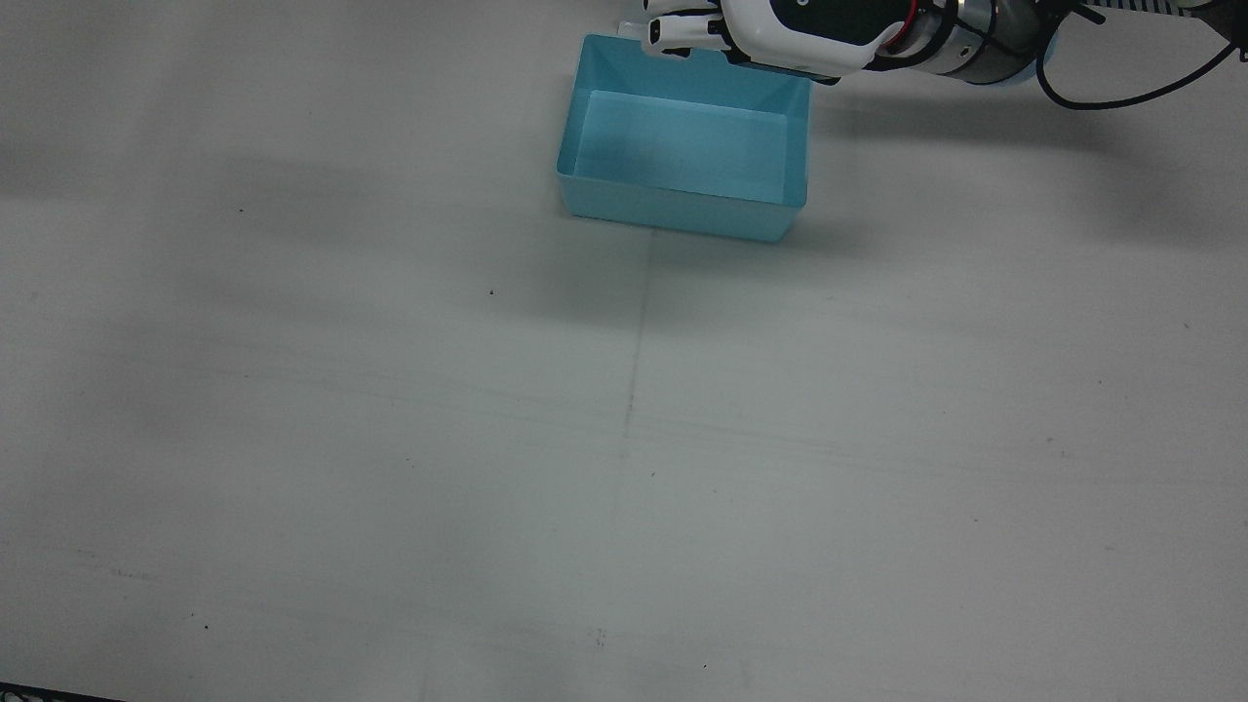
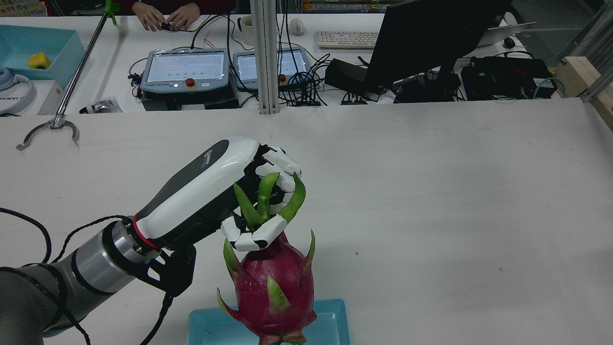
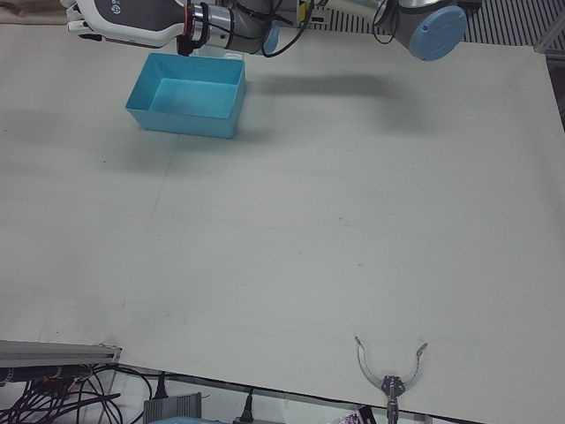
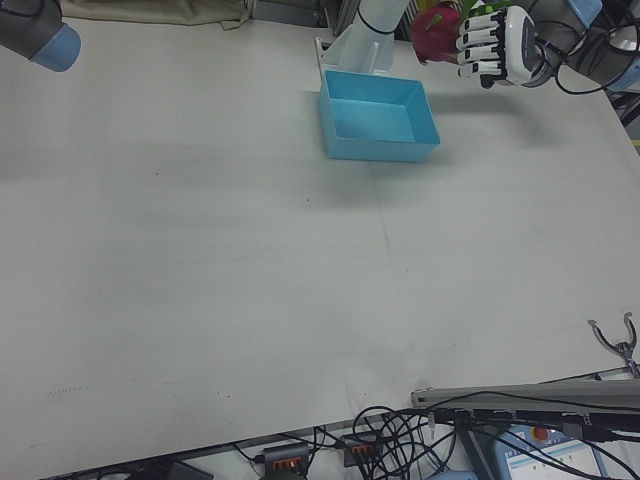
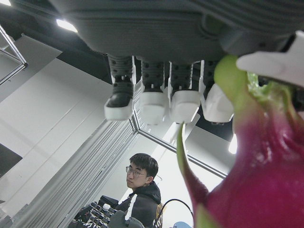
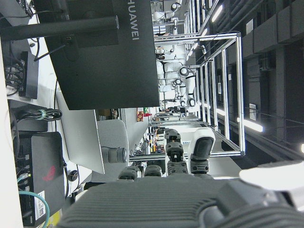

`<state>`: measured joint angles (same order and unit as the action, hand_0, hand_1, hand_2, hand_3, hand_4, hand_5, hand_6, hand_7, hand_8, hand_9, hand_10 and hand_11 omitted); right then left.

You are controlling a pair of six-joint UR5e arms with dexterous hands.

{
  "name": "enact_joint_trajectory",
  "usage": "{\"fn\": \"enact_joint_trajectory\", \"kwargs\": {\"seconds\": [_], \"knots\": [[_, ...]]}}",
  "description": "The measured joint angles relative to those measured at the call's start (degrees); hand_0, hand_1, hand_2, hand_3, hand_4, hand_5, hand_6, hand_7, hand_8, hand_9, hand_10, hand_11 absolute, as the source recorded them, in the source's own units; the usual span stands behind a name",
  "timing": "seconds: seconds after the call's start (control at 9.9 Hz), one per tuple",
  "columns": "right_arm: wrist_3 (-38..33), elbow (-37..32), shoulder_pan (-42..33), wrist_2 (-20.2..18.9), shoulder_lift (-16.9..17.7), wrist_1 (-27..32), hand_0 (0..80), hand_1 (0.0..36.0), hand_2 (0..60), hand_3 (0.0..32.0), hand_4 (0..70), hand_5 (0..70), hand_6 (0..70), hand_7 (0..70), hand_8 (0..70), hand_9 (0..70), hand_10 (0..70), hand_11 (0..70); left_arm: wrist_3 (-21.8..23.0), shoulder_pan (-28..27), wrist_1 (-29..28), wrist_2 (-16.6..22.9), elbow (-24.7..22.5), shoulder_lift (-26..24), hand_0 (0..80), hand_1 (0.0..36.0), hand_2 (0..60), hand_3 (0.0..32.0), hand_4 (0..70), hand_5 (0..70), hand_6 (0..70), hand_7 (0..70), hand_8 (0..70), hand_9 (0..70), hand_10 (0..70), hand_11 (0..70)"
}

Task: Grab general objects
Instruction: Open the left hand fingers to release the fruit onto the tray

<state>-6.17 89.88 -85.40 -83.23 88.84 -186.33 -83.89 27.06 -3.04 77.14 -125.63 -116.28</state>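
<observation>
I can read "HUAWEI" on the back of the dark monitor point(image 6: 104, 52) in my right hand view. The lettering on the white box point(image 2: 26, 98) at the rear view's left edge is cut off, and the left hand's point(image 2: 225, 191) logo is too small to read.

The left hand point(image 5: 190, 42) fills the top edge, fingertips point(image 5: 153, 107) pointing down. A magenta dragon fruit point(image 5: 261, 175) with green scales occupies the right side. A person point(image 5: 140, 194) sits below.
</observation>
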Motion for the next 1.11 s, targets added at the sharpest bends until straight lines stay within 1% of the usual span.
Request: {"fn": "enact_joint_trajectory", "kwargs": {"seconds": [0.1,0.2,0.3,0.4,0.51,0.61,0.71,0.81,1.11], "knots": [[0.0,0.0,0.0,0.0,0.0,0.0,0.0,0.0,0.0,0.0,0.0,0.0,0.0,0.0,0.0,0.0,0.0,0.0,-0.1,-0.2,0.0,0.0,0.0,-0.4,22.8,0.0,44.9,0.0,70.0,47.9,70.0,70.0,70.0,70.0,70.0,70.0],[0.0,0.0,0.0,0.0,0.0,0.0,0.0,0.0,0.0,0.0,0.0,0.0,0.0,0.0,0.0,0.0,0.0,0.0,-0.1,-0.2,0.4,0.1,0.0,-0.6,31.0,0.0,17.6,0.0,70.0,35.3,66.8,70.0,63.1,68.9,70.0,70.0],[0.0,0.0,0.0,0.0,0.0,0.0,0.0,0.0,0.0,0.0,0.0,0.0,0.0,0.0,0.0,0.0,0.0,0.0,-0.1,-0.2,0.9,0.1,0.1,-0.7,38.1,0.0,3.7,0.0,70.0,17.3,37.9,49.8,35.2,31.3,57.9,70.0],[0.0,-0.1,0.0,0.0,0.0,0.0,0.0,0.0,0.0,0.0,0.0,0.0,0.0,0.0,0.0,0.0,0.0,0.0,-0.2,-0.2,1.4,0.2,0.1,-0.7,39.8,0.0,0.0,0.0,39.2,7.0,18.0,35.9,16.8,8.6,38.1,53.0],[0.0,-0.1,0.0,0.0,0.0,0.0,0.0,0.0,0.0,0.0,0.0,0.0,0.0,0.0,0.0,0.0,0.0,0.0,-0.2,-0.1,1.6,0.3,0.0,-0.7,41.8,2.1,0.0,0.0,1.2,0.1,4.7,24.4,6.1,3.4,22.8,33.7],[0.0,-0.1,0.0,0.0,0.0,0.0,0.0,0.0,0.0,0.0,0.0,0.0,0.0,0.0,0.0,0.0,0.0,0.0,-0.4,-0.2,1.8,0.4,-0.4,-0.7,41.7,2.5,0.0,0.0,0.0,0.0,0.0,18.8,3.7,2.3,16.0,23.9],[0.0,0.0,0.0,0.0,0.0,0.0,0.0,0.0,0.0,0.0,0.0,0.0,0.0,0.0,0.0,0.0,0.0,0.0,-1.1,-0.3,1.9,0.5,-1.0,-0.7,41.1,2.0,0.0,0.0,0.0,0.0,0.0,17.2,3.0,2.0,12.9,19.4],[0.0,0.0,0.0,0.0,0.0,0.0,0.0,0.0,0.0,0.0,0.0,0.0,0.0,0.0,0.0,0.0,0.0,0.0,-1.8,-0.5,2.0,0.6,-1.4,-0.7,39.2,0.8,0.0,0.0,0.0,0.0,0.0,16.3,2.4,1.8,11.2,16.7],[0.0,0.0,0.0,0.0,0.0,0.0,0.0,0.0,0.0,0.0,0.0,0.0,0.0,0.0,0.0,0.0,0.0,0.0,-2.5,-1.5,2.5,0.6,-1.8,-0.6,39.2,1.0,0.0,0.0,0.0,0.0,0.0,18.5,2.3,2.3,9.3,14.0]]}}
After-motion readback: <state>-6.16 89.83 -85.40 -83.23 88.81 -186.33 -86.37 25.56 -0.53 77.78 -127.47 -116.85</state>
